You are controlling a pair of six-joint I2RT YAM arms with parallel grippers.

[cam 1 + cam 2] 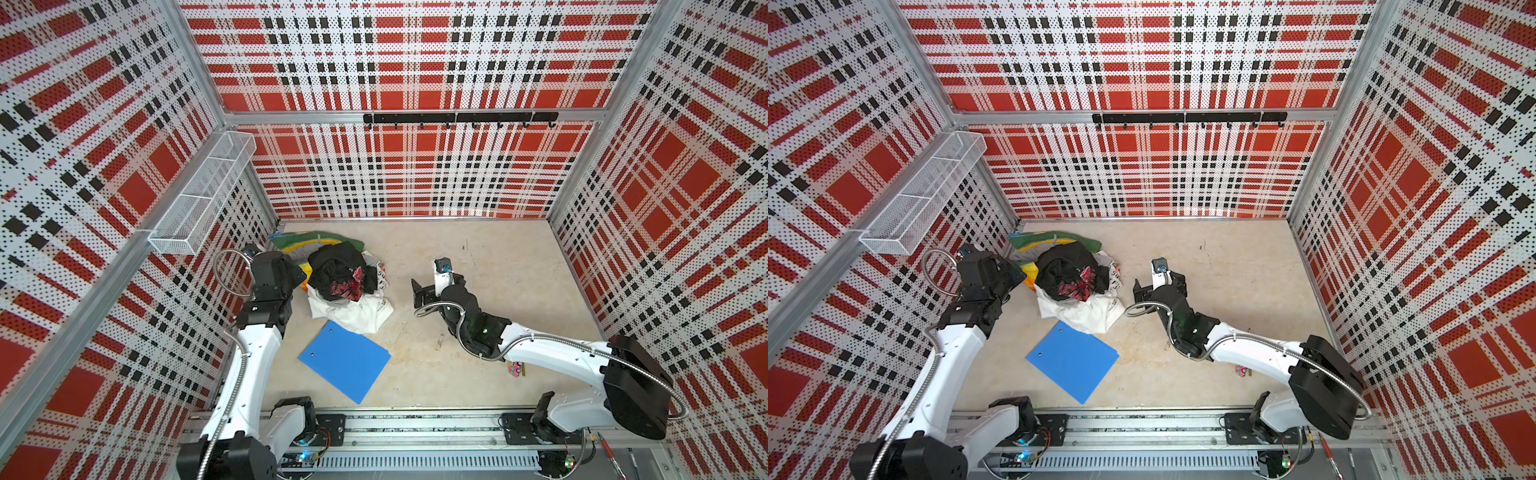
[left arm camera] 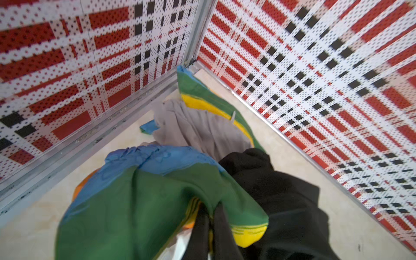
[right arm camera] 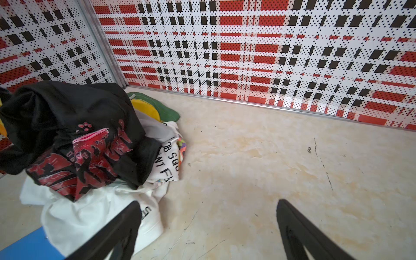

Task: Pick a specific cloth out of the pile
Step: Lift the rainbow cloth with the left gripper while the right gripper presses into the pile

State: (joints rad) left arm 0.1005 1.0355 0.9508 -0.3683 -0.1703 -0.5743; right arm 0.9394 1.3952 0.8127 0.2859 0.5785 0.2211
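Though part-buried, cloth (image 2: 135, 202) in left gripper (image 2: 211, 216)

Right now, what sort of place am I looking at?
Probably a robot test booth, not a home: plaid perforated walls enclose a small tabletop, two white arms sit on a metal rail, and a pile of clothes lies there.

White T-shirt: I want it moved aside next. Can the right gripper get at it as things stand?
Probably yes. The right gripper is open beside the pile, and the white T-shirt has its near edge bare, facing it; the black garment covers only its top.
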